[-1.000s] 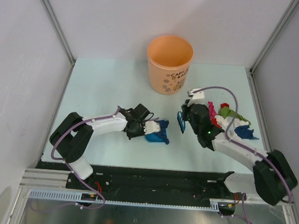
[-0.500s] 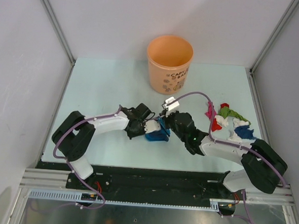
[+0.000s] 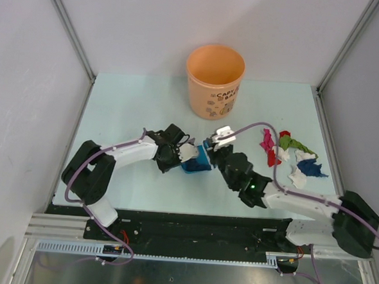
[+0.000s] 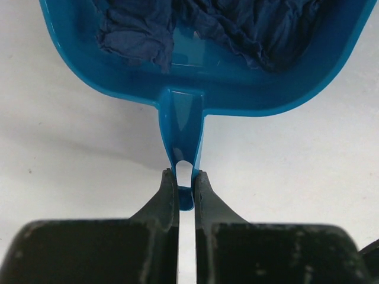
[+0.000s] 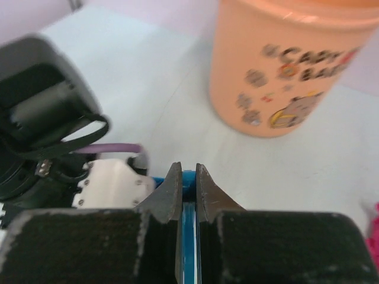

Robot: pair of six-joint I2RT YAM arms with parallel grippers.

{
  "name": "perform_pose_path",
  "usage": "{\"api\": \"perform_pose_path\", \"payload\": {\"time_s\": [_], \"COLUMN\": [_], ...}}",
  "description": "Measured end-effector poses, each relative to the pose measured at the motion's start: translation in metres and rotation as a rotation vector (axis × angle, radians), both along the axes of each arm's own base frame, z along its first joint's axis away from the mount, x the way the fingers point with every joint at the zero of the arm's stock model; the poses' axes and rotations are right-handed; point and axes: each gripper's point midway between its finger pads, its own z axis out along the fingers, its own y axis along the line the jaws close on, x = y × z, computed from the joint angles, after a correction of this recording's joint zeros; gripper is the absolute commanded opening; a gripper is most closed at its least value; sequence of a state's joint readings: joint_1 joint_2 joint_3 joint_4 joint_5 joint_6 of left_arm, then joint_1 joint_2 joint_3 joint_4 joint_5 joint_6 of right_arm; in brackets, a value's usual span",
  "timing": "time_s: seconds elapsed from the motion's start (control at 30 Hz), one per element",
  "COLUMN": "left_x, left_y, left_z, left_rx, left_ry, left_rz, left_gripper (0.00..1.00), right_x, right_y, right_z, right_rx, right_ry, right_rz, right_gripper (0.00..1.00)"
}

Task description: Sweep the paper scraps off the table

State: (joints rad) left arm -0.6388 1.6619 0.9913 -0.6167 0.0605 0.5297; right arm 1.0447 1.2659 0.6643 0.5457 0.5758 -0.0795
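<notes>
My left gripper [image 4: 185, 179] is shut on the handle of the blue plastic dustpan [image 4: 195, 77], which lies on the table [image 3: 127, 106]. Crumpled dark blue paper scraps [image 4: 249, 23] lie in the pan. From above, the dustpan [image 3: 199, 162] sits at the table's middle with the left gripper [image 3: 187, 156] on its left. My right gripper [image 5: 188, 175] is shut on the small blue brush [image 5: 188, 231]; from above, that gripper [image 3: 212, 149] stands against the pan's right side. More paper scraps [image 3: 293, 155], magenta, red, green, white and blue, lie at the right.
An orange bucket [image 3: 214, 80] stands at the back middle of the table, and in the right wrist view the bucket [image 5: 290, 65] is just ahead. A black and metal rail [image 3: 190, 235] runs along the near edge. Grey walls close in on three sides.
My right arm has swung left, away from the scrap pile, carrying the brush up to the dustpan. The left arm and dustpan have shifted slightly left and back.
</notes>
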Motion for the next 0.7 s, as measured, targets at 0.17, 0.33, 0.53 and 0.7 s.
{"api": "perform_pose_path", "payload": {"time_s": [0.17,0.33,0.53,0.7], "left_x": [0.009,0.026,0.047,0.077], "left_y": [0.003,-0.007,-0.013,-0.021], "left_z": [0.022,0.063,0.123,0.179], "left_rx": [-0.064,-0.145,-0.225,-0.267], "left_ry": [-0.03,-0.129,-0.276,-0.405], "left_rz": [0.056,0.081,0.111,0.153], "left_gripper": [0.0,0.0,0.0,0.0], "right_x": [-0.012,-0.029,-0.028,-0.023], "right_y": [-0.065,-0.147,-0.19,-0.203], "right_z": [0.086,0.152,0.139,0.12], "right_rx": [0.194,0.406,0.384,0.325], "right_ry": [-0.107,-0.205,-0.167,-0.119], "right_rz": [-0.138,-0.269,-0.386,-0.432], "right_gripper": [0.0,0.0,0.0,0.0]}}
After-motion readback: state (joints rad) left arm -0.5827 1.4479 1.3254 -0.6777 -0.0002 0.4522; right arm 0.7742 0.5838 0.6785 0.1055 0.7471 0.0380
